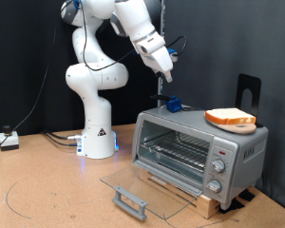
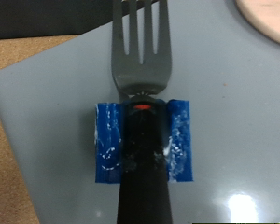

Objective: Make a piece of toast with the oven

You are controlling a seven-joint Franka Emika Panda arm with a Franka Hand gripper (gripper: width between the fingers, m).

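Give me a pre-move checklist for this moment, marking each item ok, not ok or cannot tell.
1. Door open: ok. The glass door of the boxy silver-grey toaster oven lies folded down flat.
2. Bread reachable: ok. The pale tan slice of toast lies on the round light-wood plate on the oven's top, not inside.
3. Tool seated: ok. The dark-handled metal fork sits in the blue holder on the oven's top.
4. Gripper lined up: ok. It hangs above the fork, apart from it.
5. Jaws open: cannot tell.
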